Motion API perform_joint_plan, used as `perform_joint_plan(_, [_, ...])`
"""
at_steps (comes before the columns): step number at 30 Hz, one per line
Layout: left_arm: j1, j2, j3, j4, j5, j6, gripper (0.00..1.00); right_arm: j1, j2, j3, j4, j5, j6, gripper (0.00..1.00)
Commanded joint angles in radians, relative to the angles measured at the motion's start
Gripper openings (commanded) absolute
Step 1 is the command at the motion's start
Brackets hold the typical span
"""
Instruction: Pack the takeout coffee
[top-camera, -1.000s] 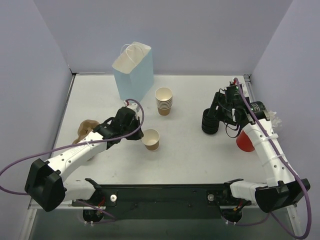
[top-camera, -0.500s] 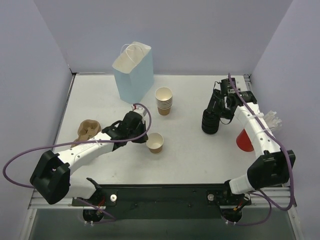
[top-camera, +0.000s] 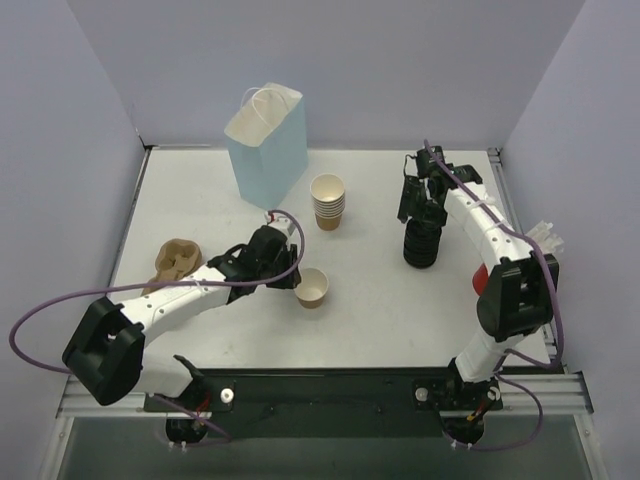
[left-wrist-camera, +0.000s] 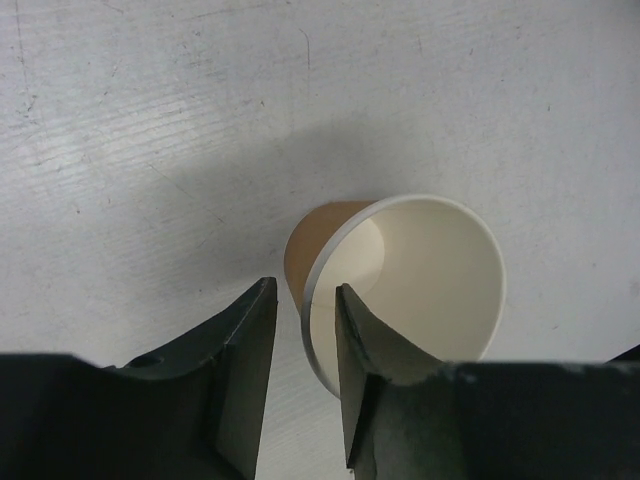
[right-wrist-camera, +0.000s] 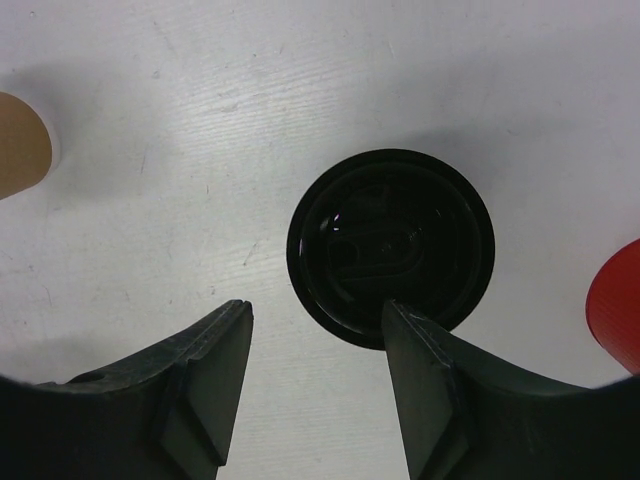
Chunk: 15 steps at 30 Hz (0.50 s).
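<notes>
Mid-table, the paper cup is straddled slackly at its wall by the left gripper. Light, crushable paper is expected; a gentle rim hold is advised. The right gripper is spread, empty, above the lid stack.

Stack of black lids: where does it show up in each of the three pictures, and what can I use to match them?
Top external: stack of black lids right of centre on the table, directly under the right end effector in the picture.
Right wrist: middle of the picture.
Left wrist: not in it; only a paper cup shows.
Shared landmark: the red cup, right of the lids in both views that show them.
</notes>
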Motion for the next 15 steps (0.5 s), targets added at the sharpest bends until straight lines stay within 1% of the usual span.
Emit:
perform_joint_plan(1, [-0.004, -0.005, 0.050, 0.004, -0.016, -0.013, 0.45, 0.014, 0.037, 0.054, -0.028, 0.020, -0.033, 0.54])
perform_joint_plan(2, [-0.006, -0.016, 0.060, -0.016, -0.022, -0.013, 0.48, 0.017, 0.043, 0.059, -0.034, 0.025, -0.036, 0.54])
perform_joint_plan(3, [-0.006, -0.022, 0.068, -0.026, -0.031, -0.011, 0.53, 0.019, 0.051, 0.065, -0.038, 0.031, -0.038, 0.54])
perform_joint_plan(5, [-0.004, -0.048, 0.100, -0.060, -0.041, -0.008, 0.58, 0.022, 0.058, 0.068, -0.045, 0.048, -0.042, 0.52])
perform_joint_plan(7, [-0.004, -0.068, 0.122, -0.080, -0.045, -0.005, 0.67, 0.023, 0.069, 0.071, -0.048, 0.056, -0.047, 0.50])
perform_joint_plan(12, [-0.004, -0.122, 0.186, -0.149, -0.071, 0.012, 0.79, 0.034, 0.106, 0.083, -0.066, 0.066, -0.058, 0.45])
perform_joint_plan(13, [-0.002, -0.128, 0.191, -0.157, -0.076, 0.013, 0.84, 0.035, 0.109, 0.088, -0.069, 0.071, -0.056, 0.44])
perform_joint_plan(15, [-0.004, -0.145, 0.200, -0.171, -0.076, 0.026, 0.85, 0.037, 0.121, 0.092, -0.075, 0.077, -0.058, 0.43])
